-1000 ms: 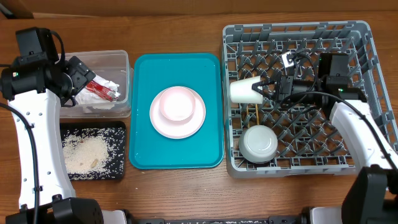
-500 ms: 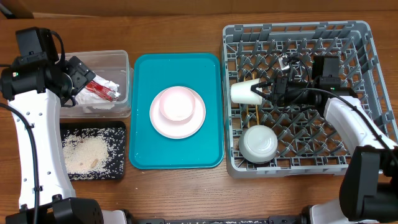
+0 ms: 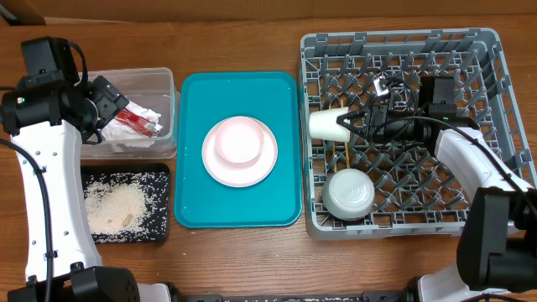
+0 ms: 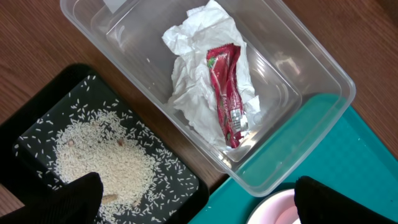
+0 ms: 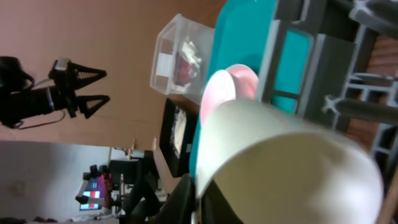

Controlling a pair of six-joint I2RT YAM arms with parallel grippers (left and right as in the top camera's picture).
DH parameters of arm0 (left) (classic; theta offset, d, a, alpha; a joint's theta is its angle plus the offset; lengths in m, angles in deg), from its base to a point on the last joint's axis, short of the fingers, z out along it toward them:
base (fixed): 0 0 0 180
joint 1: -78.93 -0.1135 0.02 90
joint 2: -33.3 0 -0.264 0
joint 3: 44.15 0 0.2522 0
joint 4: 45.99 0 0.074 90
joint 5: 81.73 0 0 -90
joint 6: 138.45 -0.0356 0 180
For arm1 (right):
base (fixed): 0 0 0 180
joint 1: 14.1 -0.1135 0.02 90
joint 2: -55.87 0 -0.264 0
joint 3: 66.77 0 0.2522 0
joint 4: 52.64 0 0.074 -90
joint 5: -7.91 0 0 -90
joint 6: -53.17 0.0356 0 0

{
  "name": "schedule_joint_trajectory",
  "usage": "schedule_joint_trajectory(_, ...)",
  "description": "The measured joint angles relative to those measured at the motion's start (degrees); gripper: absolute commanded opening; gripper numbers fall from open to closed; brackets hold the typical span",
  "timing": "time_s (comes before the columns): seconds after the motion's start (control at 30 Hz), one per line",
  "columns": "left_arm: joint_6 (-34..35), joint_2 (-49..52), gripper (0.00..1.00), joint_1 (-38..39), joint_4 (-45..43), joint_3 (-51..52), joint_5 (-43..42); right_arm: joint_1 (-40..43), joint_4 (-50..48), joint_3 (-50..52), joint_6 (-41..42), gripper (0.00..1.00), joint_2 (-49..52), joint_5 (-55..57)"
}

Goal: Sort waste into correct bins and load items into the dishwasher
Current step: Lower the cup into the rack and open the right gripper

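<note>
above the clear tub [image 3: 159, 80] of napkin [image 4: 193, 81] and sauce packet [image 4: 227, 87], the left gripper [image 3: 107, 107] hangs, fingers apart; in the dish rack [image 3: 403, 38], the right gripper [image 3: 351, 122] pinches the rim of the sideways cream cup [image 3: 325, 123]. released unseated, it could roll loose.

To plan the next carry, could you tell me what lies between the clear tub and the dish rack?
In the overhead view, the teal tray, carrying the pink plate and bowl.

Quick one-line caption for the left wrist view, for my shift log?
Crumpled napkin and red sauce packet lie in the clear tub; loose rice sits in the black tray beside it.
</note>
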Motion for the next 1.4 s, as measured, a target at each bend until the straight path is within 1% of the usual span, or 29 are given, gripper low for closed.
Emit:
schedule_joint_trajectory(0.2, 0.0, 0.0, 1.0, 0.0, 0.0, 0.0, 0.0, 0.0, 2.2, 0.0, -0.4, 0.1, 0.2, 3.2)
schedule_joint_trajectory(0.43, 0.0, 0.0, 1.0, 0.0, 0.0, 0.0, 0.0, 0.1, 4.1, 0.0, -0.8, 0.09, 0.2, 3.7)
schedule_joint_trajectory(0.67, 0.0, 0.0, 1.0, 0.0, 0.0, 0.0, 0.0, 1.6, 8.7, 0.0, -3.5, 0.09, 0.2, 3.6)
schedule_joint_trajectory(0.83, 0.0, 0.0, 1.0, 0.0, 0.0, 0.0, 0.0, 2.6, 11.5, 0.0, -5.0, 0.09, 0.2, 3.5)
schedule_joint_trajectory(1.17, 0.0, 0.0, 1.0, 0.0, 0.0, 0.0, 0.0, 3.1, 13.9, 0.0, -5.5, 0.12, 0.2, 4.6)
schedule_joint_trajectory(1.27, 0.0, 0.0, 1.0, 0.0, 0.0, 0.0, 0.0, 3.7, 16.0, 0.0, -5.5, 0.13, 0.1, 5.8)
schedule_joint_trajectory(1.4, 0.0, 0.0, 1.0, 0.0, 0.0, 0.0, 0.0, 5.2, 20.0, 0.1, -5.2, 0.16, 0.0, 10.6)
